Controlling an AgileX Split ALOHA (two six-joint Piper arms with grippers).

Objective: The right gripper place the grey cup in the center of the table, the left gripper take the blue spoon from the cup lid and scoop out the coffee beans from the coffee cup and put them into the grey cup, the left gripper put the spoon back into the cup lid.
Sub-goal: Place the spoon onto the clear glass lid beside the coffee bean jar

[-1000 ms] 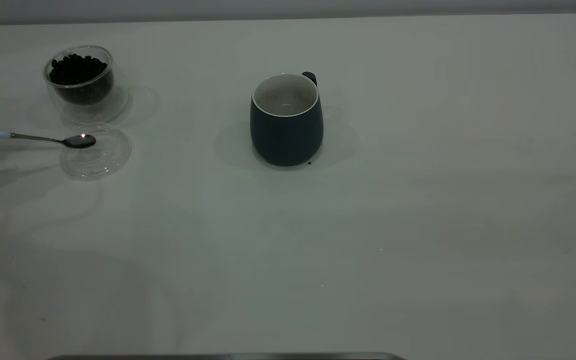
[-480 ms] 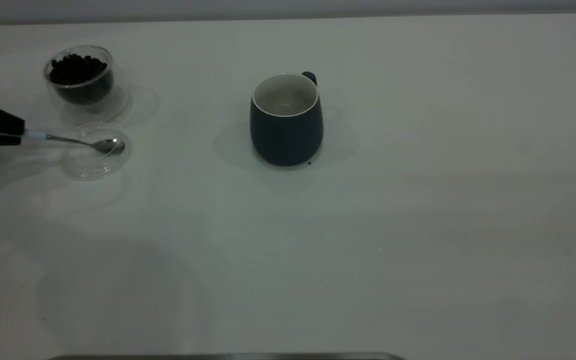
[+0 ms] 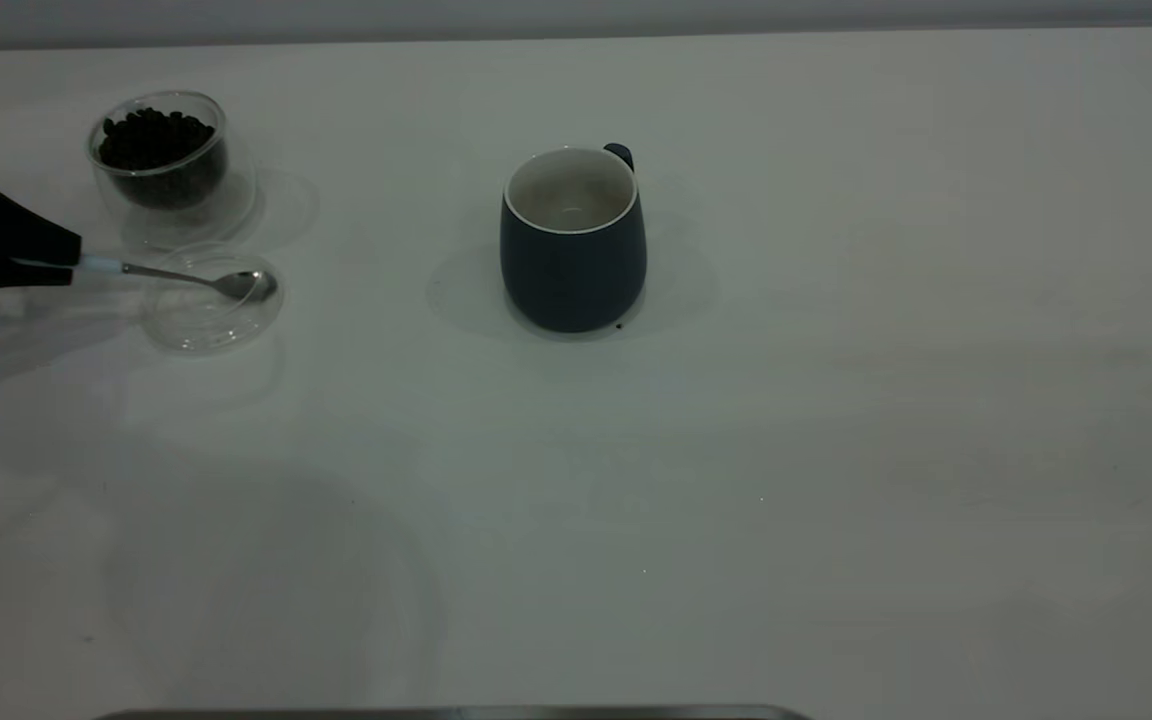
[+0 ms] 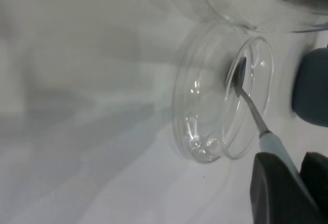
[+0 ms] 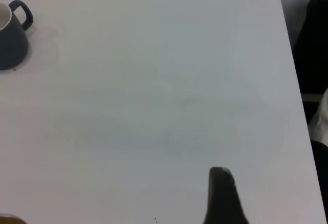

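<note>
My left gripper [image 3: 64,262] reaches in from the left edge of the table [image 3: 836,450], shut on the pale handle of the blue spoon [image 3: 176,276]. The spoon's metal bowl rests inside the clear cup lid [image 3: 198,325], against its far right rim. In the left wrist view the blue spoon [image 4: 256,119] runs from the gripper [image 4: 294,163] into the cup lid [image 4: 205,106]. Just behind stands the glass coffee cup [image 3: 168,195] with coffee beans [image 3: 154,135]. The grey cup [image 3: 573,250] stands upright mid-table, handle at the back. My right gripper [image 5: 221,193] is parked off the exterior view.
A small dark speck [image 3: 619,326] lies at the grey cup's base. A dark strip [image 3: 456,713] runs along the table's front edge. Beyond the table's side edge in the right wrist view stands a dark object [image 5: 313,44].
The left gripper has pushed in to the right with the spoon. The spoon bowl slid across the lid to its right rim, and the lid shifted slightly right.
</note>
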